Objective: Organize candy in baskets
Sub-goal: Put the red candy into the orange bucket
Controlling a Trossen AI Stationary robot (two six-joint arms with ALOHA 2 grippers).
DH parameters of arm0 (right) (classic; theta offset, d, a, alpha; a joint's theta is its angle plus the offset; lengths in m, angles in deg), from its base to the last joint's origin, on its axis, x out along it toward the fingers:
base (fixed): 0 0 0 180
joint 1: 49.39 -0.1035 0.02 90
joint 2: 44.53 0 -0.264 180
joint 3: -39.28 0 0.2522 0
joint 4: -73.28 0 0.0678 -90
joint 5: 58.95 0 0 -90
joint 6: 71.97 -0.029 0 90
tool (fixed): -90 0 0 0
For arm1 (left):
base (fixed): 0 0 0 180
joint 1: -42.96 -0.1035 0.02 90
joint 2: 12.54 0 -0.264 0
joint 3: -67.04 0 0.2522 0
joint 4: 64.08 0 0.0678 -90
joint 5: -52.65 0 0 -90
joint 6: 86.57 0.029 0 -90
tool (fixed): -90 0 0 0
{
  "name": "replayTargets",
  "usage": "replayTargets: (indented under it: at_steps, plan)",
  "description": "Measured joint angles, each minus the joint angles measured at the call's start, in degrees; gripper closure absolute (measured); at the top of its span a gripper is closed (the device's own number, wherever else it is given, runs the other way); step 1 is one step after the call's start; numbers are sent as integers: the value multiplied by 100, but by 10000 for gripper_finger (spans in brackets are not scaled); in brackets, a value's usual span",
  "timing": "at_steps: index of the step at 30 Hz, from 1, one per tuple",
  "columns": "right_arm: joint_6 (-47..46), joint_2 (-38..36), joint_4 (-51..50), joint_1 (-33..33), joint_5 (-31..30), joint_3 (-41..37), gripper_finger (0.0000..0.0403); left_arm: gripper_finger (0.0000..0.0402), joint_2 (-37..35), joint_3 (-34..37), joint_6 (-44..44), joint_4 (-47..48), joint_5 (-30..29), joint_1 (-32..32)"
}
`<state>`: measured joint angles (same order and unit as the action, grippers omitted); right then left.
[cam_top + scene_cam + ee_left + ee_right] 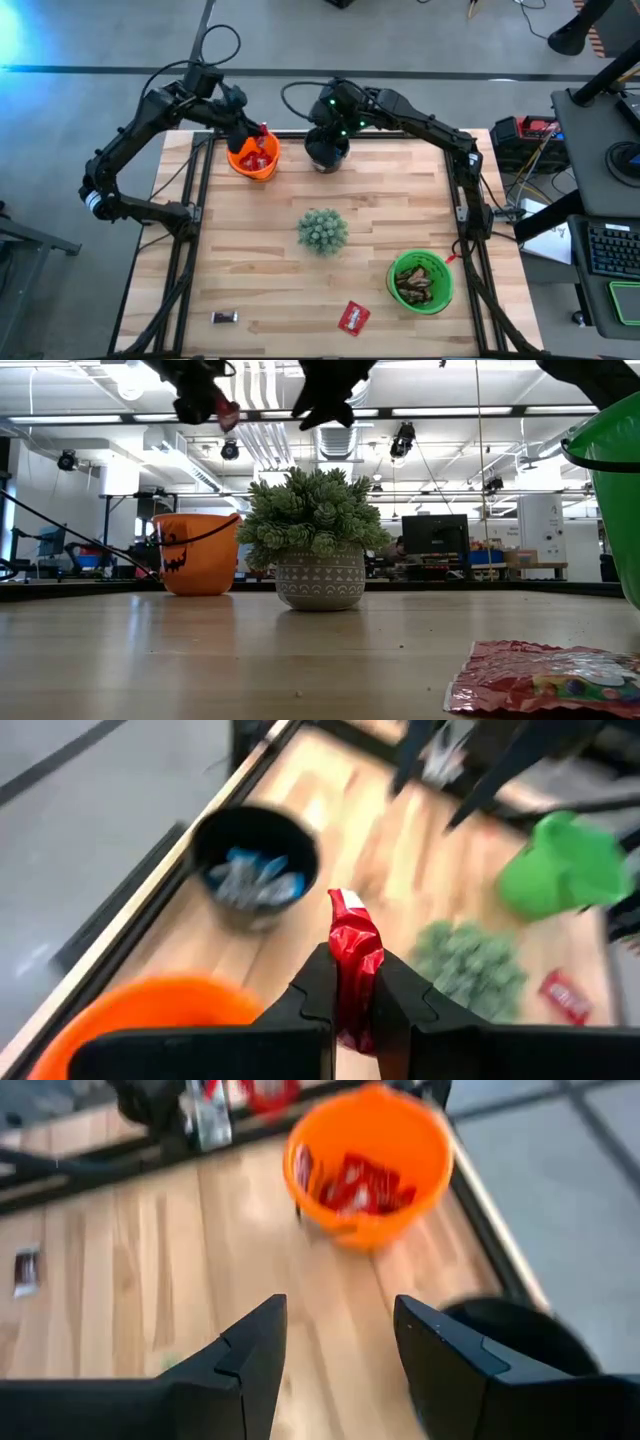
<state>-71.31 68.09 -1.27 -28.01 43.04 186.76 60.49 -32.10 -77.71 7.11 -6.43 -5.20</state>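
Red candy bar [354, 970] held upright, long axis running out along the fingers, above the orange basket [253, 158] at far left. Left gripper [352, 1005] clamped on it; right gripper [335, 1345] spread wide, empty, over the black basket [326, 152]. Wooden table [260, 260]; workshop behind.

no readable text — none anywhere

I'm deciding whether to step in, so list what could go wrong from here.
1. The left pincer grips the red candy by its lower end; it might slip out before it is let go over the orange basket.
2. The open right pincer hangs by the black basket, close to the left arm; they could collide.
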Motion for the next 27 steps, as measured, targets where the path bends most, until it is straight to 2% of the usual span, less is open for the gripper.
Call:
replayTargets:
  at_steps: [4,9,12,21,27]
  plan:
    - [40,-2,-536,0,0,0,225,393,0,-178,320,661,-816,-4]
    - [35,-2,-811,0,-3,0,225,393,41,-195,599,998,-1651,-7]
    - [-4,-2,-882,0,-4,0,225,393,178,-195,693,1154,-2352,-11]
    - [-72,-2,-891,0,-4,0,225,393,769,-187,676,1215,-2395,-50]
    - [-71,-2,-971,0,-4,0,225,389,861,-184,809,1255,-2298,-44]
